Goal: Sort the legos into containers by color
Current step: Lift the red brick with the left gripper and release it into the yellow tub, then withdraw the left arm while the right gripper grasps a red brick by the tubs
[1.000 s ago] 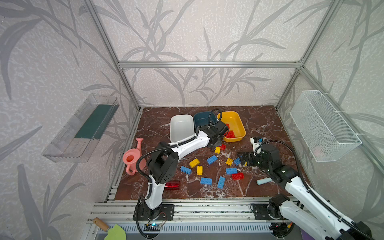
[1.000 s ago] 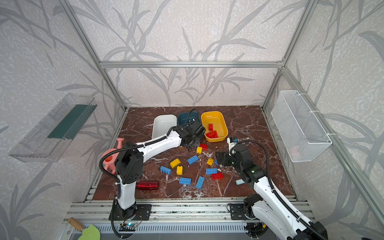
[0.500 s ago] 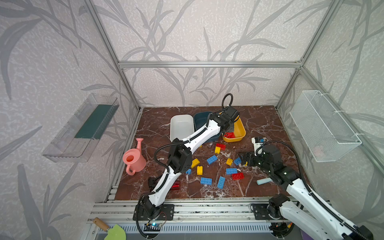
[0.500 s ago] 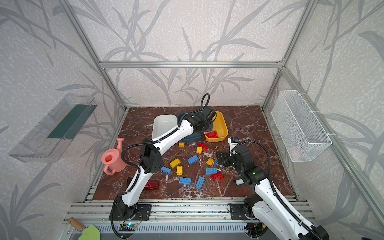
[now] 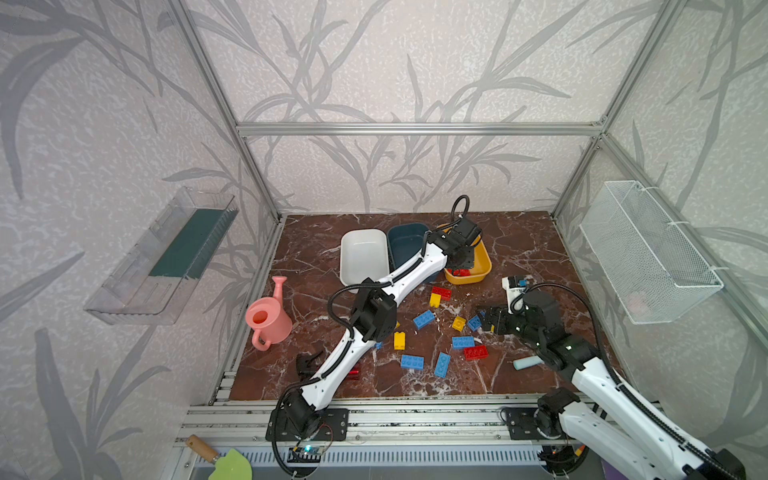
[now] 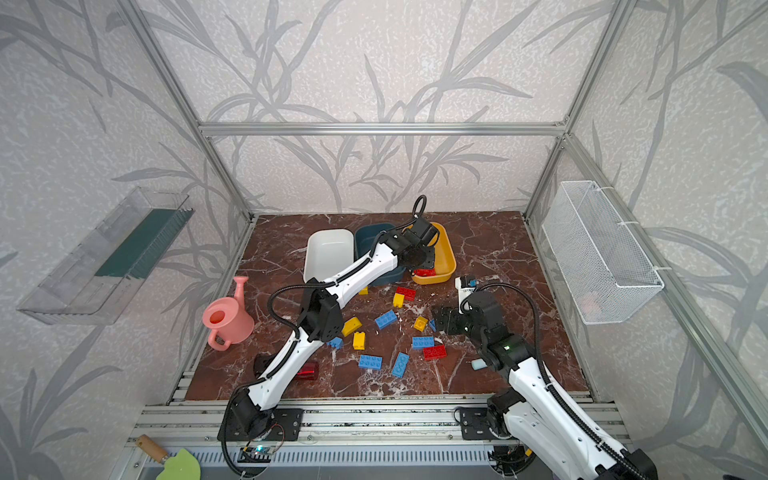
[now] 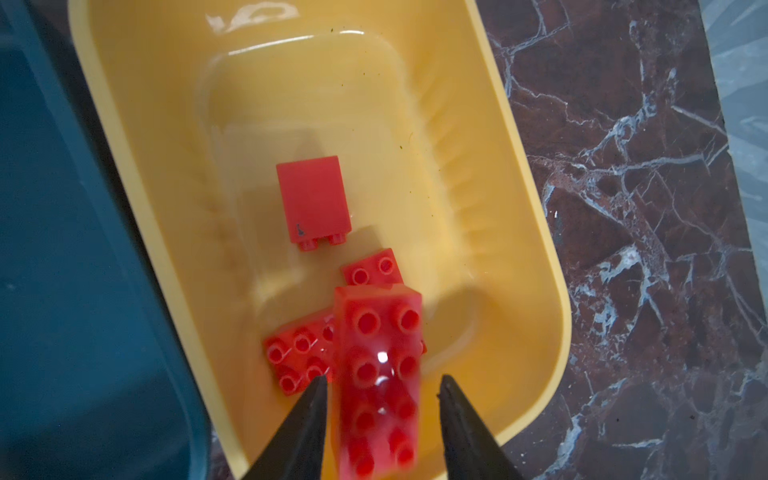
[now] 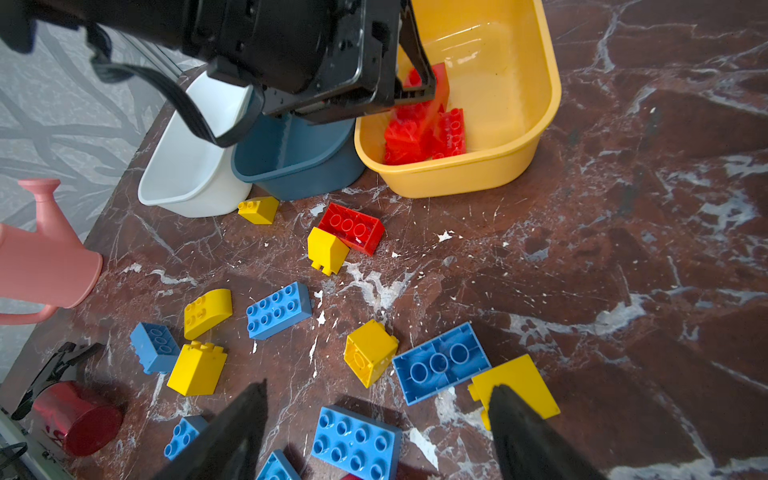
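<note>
Left end effector [image 7: 382, 386] hangs over the yellow tub [image 7: 536, 232], fingers parted with gaps on both sides of a long red brick [image 7: 378, 374] that sits blurred between them, not clamped; in the left wrist view three more red bricks [image 7: 313, 199] lie on the tub floor beneath. In both top views this end effector [image 5: 460, 259] sits at upper centre, above the near end of the yellow tub [image 5: 482, 266]. Just left of it the dark teal tub [image 5: 405, 245] and then the white tub [image 5: 361, 253] stand side by side in a row. Right end effector [image 8: 378, 428] is spread wide, holding nothing, low over the loose bricks right of centre on the bench [image 5: 519, 232]; a yellow brick [image 8: 517, 384] lies by one finger and a blue brick [image 8: 440, 361] just ahead. Scattered legos [image 5: 424, 319] in blue, yellow and red cover mid-bench between the tubs and the near rail, with one red brick [image 8: 351, 226] and a yellow one touching just in front of the yellow tub. A pink watering can [image 5: 268, 318] stands at the bench's left edge. A white mesh basket [image 5: 648, 257] hangs on the right wall, a clear tray [image 5: 162, 257] on the left wall.
</note>
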### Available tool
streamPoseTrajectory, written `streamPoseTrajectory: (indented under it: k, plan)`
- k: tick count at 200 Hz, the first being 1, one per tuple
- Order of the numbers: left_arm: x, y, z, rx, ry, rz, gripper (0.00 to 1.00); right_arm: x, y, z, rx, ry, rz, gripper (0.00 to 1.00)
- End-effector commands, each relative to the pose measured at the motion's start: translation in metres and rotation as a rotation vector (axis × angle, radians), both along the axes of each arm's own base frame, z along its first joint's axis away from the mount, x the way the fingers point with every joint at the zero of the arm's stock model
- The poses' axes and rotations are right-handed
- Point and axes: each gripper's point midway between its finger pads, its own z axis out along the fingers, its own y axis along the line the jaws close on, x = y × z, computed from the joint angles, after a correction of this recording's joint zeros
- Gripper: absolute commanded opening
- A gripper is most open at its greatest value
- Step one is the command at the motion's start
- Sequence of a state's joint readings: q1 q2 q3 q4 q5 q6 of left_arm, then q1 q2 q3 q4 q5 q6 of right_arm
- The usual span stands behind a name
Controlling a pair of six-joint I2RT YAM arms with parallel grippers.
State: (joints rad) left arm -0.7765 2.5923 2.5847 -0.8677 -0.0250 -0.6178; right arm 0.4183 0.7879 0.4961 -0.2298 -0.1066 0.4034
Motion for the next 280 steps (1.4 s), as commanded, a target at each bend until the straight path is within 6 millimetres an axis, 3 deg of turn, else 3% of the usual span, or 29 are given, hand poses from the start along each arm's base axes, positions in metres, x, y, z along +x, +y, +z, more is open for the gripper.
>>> streamPoseTrajectory:
  k: [1,22,58,82,108,162,206,221,270,280]
  plan:
    - [0.003,0.000,0.030,-0.033,-0.042,-0.014,0.57,0.002,0.001,0.003,-0.032,-0.011,-0.010,0.86]
    - [-0.002,0.010,0.052,-0.030,-0.046,-0.001,0.64,0.000,0.002,0.005,-0.084,-0.020,-0.025,0.88]
    - [-0.024,0.039,0.097,-0.073,-0.104,0.051,0.68,-0.002,0.007,0.008,-0.132,-0.023,-0.075,0.88]
    - [-0.045,0.074,0.128,-0.104,-0.181,0.102,0.70,0.002,0.019,0.005,-0.157,0.003,-0.100,0.89]
    - [-0.076,0.116,0.138,-0.084,-0.215,0.141,0.71,0.009,0.037,-0.001,-0.164,0.042,-0.112,0.90]
    - [-0.146,0.200,0.111,-0.029,-0.211,0.207,0.76,0.036,0.069,-0.012,-0.160,0.068,-0.205,0.93]
    - [-0.193,0.264,0.094,0.061,-0.224,0.254,0.97,0.064,0.095,-0.027,-0.219,0.080,-0.257,0.96]
    - [-0.205,0.284,0.092,0.074,-0.241,0.283,0.99,0.073,0.098,-0.032,-0.244,0.083,-0.283,0.97]
    - [-0.233,0.319,0.086,0.076,-0.267,0.315,0.99,0.094,0.099,-0.050,-0.320,0.095,-0.363,0.98]
    - [-0.236,0.322,0.083,0.084,-0.259,0.314,0.99,0.096,0.097,-0.064,-0.351,0.115,-0.380,0.98]
